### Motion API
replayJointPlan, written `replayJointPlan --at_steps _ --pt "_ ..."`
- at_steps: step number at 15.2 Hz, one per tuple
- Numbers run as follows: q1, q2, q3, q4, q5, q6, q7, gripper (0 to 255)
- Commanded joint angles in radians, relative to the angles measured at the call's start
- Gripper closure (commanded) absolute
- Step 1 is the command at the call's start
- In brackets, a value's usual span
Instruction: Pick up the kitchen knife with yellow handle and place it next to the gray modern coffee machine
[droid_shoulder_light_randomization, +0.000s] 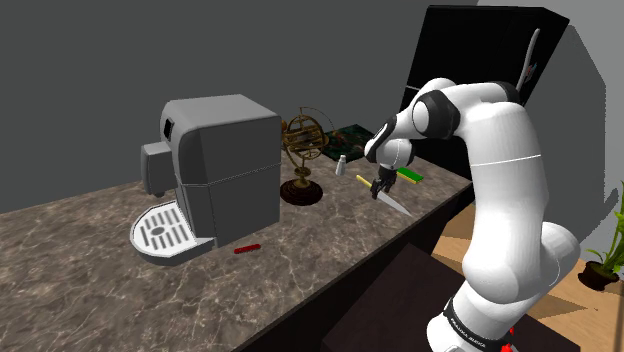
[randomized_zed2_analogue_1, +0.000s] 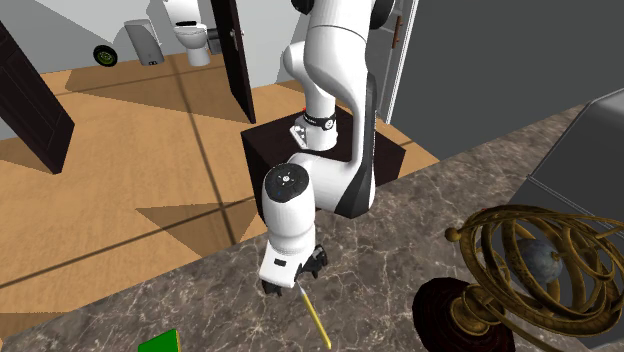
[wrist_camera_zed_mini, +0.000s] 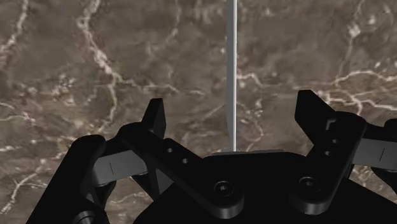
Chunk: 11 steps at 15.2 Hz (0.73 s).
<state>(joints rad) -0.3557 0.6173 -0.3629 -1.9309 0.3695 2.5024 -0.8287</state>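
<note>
The knife lies on the dark marble counter (droid_shoulder_light_randomization: 90, 260) near its front edge, yellow handle (droid_shoulder_light_randomization: 364, 180) pointing away from the stand and pale blade (droid_shoulder_light_randomization: 397, 206) towards it. My gripper (droid_shoulder_light_randomization: 381, 187) hovers right over it, about where handle meets blade. In the wrist view the thin blade (wrist_camera_zed_mini: 232, 70) runs out between my fingers (wrist_camera_zed_mini: 155, 121), which stand wide apart and do not touch it. In the second exterior view, the handle (randomized_zed2_analogue_1: 317, 318) sticks out from under the gripper (randomized_zed2_analogue_1: 292, 283). The grey coffee machine (droid_shoulder_light_randomization: 215, 165) stands further along the counter, at the shoulder view's left.
A brass armillary globe (droid_shoulder_light_randomization: 306, 150) on a dark round base stands between knife and machine. A small white shaker (droid_shoulder_light_randomization: 341, 165), a green block (droid_shoulder_light_randomization: 410, 175) and a dark flat object (droid_shoulder_light_randomization: 350, 135) lie nearby. A red pen (droid_shoulder_light_randomization: 246, 248) lies in front of the machine.
</note>
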Motion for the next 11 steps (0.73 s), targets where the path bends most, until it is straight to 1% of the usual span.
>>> replayJointPlan --at_steps 1,2,3,11 --pt "0.000 0.000 0.000 0.000 0.000 0.000 0.000 0" --pt "0.000 0.000 0.000 0.000 0.000 0.000 0.000 0" --pt "0.000 0.000 0.000 0.000 0.000 0.000 0.000 255" --pt "0.000 0.000 0.000 0.000 0.000 0.000 0.000 255"
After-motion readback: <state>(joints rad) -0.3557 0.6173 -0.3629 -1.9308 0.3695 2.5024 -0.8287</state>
